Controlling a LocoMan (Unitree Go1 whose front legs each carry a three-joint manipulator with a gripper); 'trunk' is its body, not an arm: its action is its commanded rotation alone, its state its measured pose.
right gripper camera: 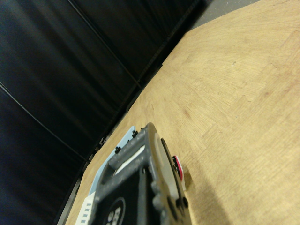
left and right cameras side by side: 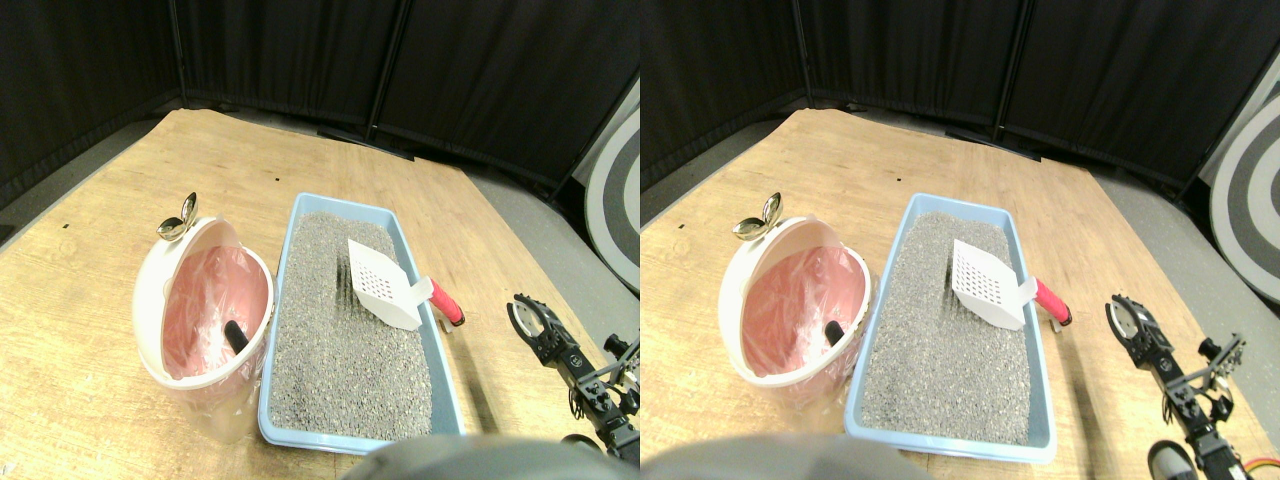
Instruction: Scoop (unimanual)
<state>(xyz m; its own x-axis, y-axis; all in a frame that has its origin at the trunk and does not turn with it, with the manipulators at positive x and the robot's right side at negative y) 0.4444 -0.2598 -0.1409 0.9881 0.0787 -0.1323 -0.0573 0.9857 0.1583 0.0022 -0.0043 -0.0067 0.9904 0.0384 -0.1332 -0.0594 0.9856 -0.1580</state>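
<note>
A white slotted scoop (left and right cameras side by side: 380, 285) lies tilted on the grey litter (left and right cameras side by side: 340, 350) in a blue tray (left and right cameras side by side: 287, 262). Its red handle (left and right cameras side by side: 447, 303) rests over the tray's right rim and points toward my side. My right gripper (left and right cameras side by side: 527, 308) hovers open and empty above the table, a short way right of the handle end and apart from it. In the wrist view the dark jaw fills the lower part. A sliver of the red handle (right gripper camera: 176, 165) and a corner of the blue tray (right gripper camera: 123, 139) show beyond it.
A white bin (left and right cameras side by side: 150, 290) lined with a pink bag stands against the tray's left side, with a small dark piece (left and right cameras side by side: 236, 337) inside. A shiny metal piece (left and right cameras side by side: 178, 222) sits on its far rim. A wooden table top surrounds them, and black curtains close off the back.
</note>
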